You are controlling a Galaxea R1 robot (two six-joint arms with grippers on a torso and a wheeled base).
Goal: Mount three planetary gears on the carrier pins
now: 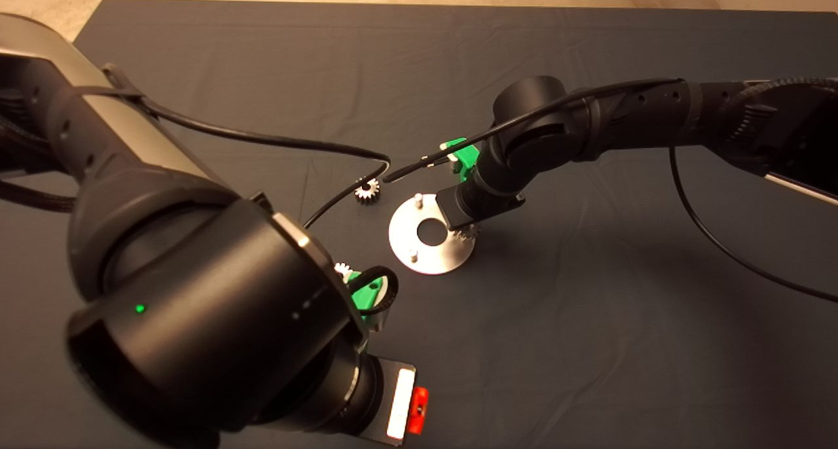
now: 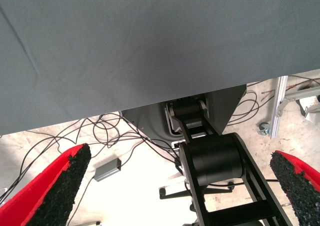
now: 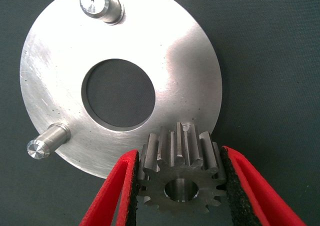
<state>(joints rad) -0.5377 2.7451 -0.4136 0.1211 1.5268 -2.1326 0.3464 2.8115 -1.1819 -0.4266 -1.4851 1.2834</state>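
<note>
Status: found the right gripper clamped on one gear, with the pads pressed against opposite teeth and the bore facing the wrist camera. Placed this gear over the rim of the disc, on the side away from the two bare pins. Logged the first bare pin and the second bare pin, both upright and empty. Could not see the third pin clearly; took it to sit under or just behind the held gear, though only a small nub showed at the gear's far edge.

Logged a loose gear flat on the mat, near the disc but apart from it. Noted what looked like another toothed piece beside the left arm, mostly hidden. Found the left gripper spread wide and empty, parked at the mat's near edge and facing the floor cables.

Judged the step in hand to be seating the first gear, with none yet installed. Judged a good seating to need:
- centring the bore over the pin tip before any descent
- holding the gear's face parallel to the disc, since a tilted bore would bind on the pin
- lowering straight and slowly
- opening the fingers only once the gear lay flat on the disc
- withdrawing upward, to avoid dragging the teeth or shifting the unfixed disc
</note>
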